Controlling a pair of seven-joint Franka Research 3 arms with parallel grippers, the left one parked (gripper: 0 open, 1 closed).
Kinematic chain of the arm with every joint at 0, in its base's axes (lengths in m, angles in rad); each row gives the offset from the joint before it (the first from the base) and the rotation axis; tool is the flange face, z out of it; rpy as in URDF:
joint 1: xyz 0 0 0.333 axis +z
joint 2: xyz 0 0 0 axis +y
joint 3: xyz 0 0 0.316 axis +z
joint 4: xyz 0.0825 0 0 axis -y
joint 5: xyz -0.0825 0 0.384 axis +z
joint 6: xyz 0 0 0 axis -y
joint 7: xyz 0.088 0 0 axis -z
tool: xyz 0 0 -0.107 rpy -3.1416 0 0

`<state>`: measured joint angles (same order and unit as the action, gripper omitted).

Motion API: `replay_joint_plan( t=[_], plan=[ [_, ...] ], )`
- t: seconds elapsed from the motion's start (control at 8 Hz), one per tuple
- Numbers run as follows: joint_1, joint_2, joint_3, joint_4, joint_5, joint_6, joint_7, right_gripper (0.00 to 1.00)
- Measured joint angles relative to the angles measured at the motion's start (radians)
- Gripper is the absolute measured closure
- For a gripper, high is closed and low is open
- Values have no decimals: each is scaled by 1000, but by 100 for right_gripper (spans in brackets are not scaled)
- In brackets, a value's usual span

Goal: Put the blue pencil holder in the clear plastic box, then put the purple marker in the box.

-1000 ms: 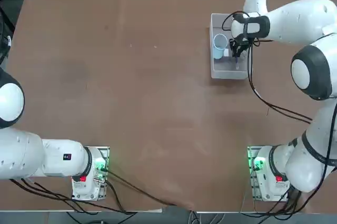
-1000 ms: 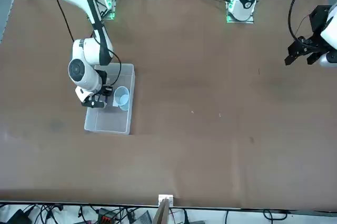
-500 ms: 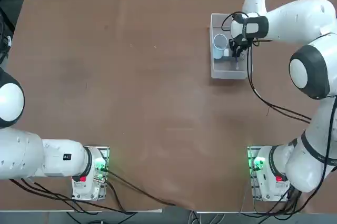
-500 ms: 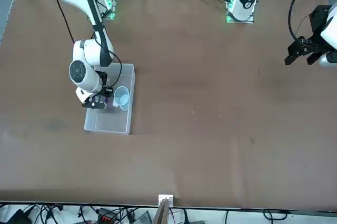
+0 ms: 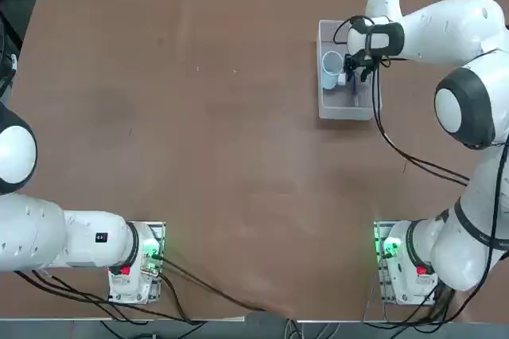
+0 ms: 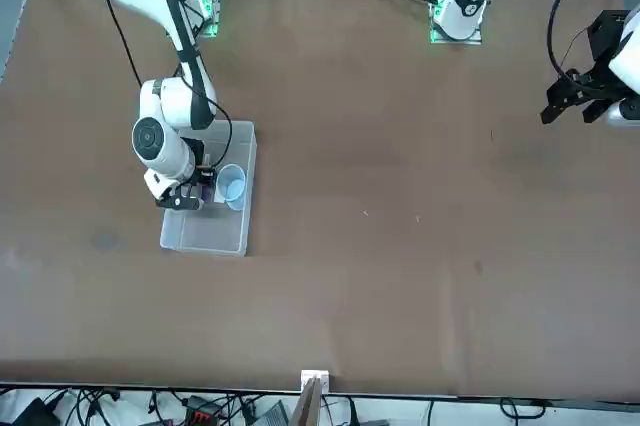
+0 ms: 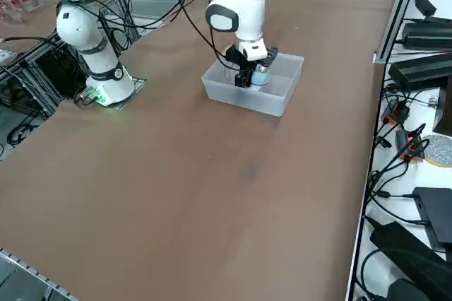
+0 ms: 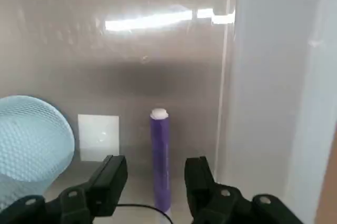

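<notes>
We see the clear plastic box (image 8: 263, 77) as see-through plastic, walls glossy with glare streaks. Beside the gripper (image 8: 155, 182), the blue pencil holder (image 8: 31, 145) looks like fine matt mesh. Between the gripper's matt black fingers (image 8: 113, 176), the purple marker (image 8: 159, 155) is smooth, slightly shiny plastic. Desk (image 5: 199, 116) is matt brown.

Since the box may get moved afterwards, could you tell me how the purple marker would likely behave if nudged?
The purple marker is a slim round stick lying flat on the clear plastic box floor, so it would probably roll. It looks stiff and light. The open right hand straddles it.
</notes>
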<state>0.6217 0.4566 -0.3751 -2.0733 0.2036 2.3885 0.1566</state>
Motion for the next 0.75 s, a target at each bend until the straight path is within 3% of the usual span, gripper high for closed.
replay_joint_plan(
  t=[0.38,0.62,0.75],
  plan=[
    [-1,-15,-8,34,0,-44,0,29],
    [0,-56,-36,109,0,-189,0,19],
    [-1,-83,-55,157,0,-269,5,5]
  ],
)
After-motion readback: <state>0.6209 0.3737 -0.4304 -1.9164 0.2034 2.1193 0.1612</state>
